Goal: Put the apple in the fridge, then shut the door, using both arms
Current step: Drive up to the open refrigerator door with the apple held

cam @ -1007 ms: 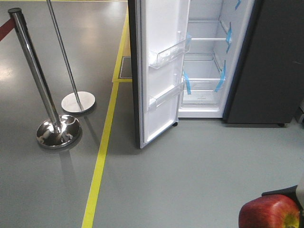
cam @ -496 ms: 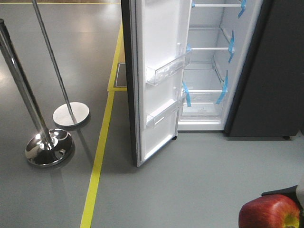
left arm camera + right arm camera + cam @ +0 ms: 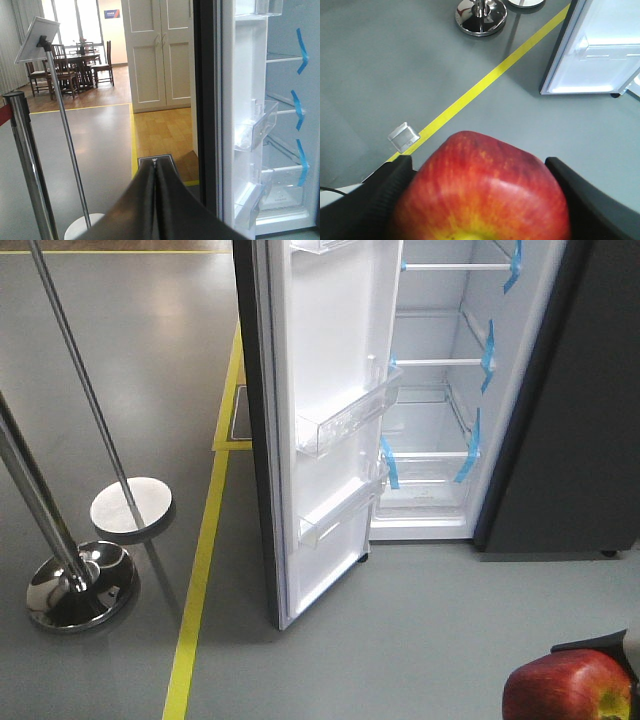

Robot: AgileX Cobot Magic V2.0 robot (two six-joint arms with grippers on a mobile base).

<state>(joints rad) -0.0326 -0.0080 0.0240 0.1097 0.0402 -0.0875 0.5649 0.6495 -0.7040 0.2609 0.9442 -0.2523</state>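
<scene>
1. The apple (image 3: 568,687) is grasped in the right pincer (image 3: 481,187), with a dark finger pressed to each of its flanks. It is well short of the fridge (image 3: 570,440), and bare floor lies between them.
2. The left pincer (image 3: 155,172) is clenched on nothing, its two fingers meeting in a thin seam. It faces the fridge from the door side.
3. The door (image 3: 330,360) stands wide open on the fridge's left. Its white inner face and clear bins (image 3: 345,415) are turned toward the white shelves (image 3: 435,362), which are marked with blue tape (image 3: 487,340).
4. From the apple, the fridge's opening lies ahead and somewhat left, to the right of the door. The right arm's reach should therefore pass clear of the door's edge.
5. The left arm is nearer the door's dark outer side, so the closing push probably falls to it.
</scene>
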